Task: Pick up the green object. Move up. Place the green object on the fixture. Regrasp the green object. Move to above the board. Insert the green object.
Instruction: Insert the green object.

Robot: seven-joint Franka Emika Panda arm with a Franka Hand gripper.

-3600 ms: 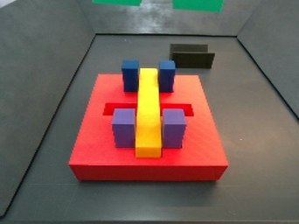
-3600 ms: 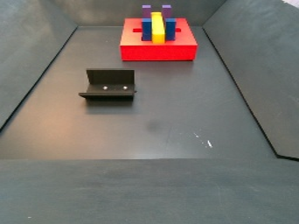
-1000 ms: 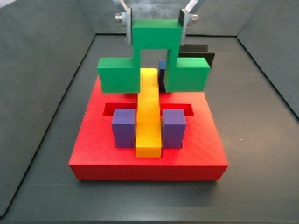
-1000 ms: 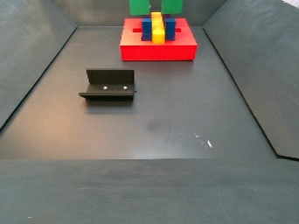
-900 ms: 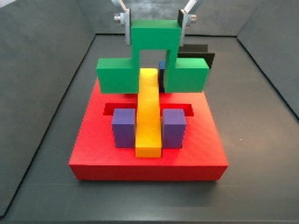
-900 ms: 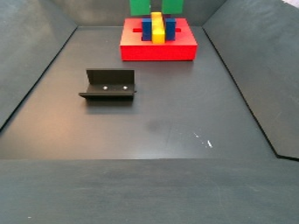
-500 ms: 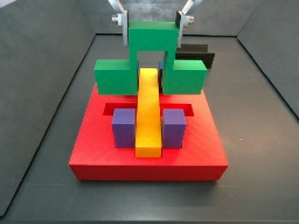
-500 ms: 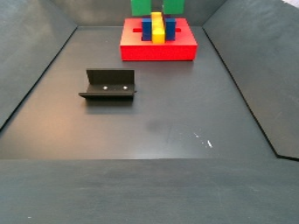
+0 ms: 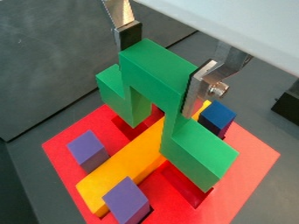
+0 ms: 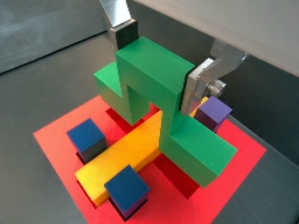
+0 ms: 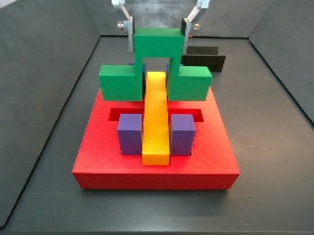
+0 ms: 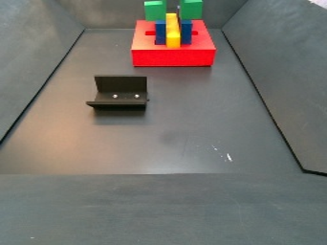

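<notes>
Green U-shaped piece (image 9: 158, 105) clamped in your gripper (image 9: 163, 63), astride the long yellow bar (image 9: 126, 164).
Insertion underway: lower straight into the red slab board (image 11: 208, 154).

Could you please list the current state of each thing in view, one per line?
Gripper: above the board, shut on the green object.
Green object: held, straddling the yellow bar, legs down.
Yellow bar: lying on the board.
Board: flat on the floor.
Fixture: bare, apart from the board.
</notes>
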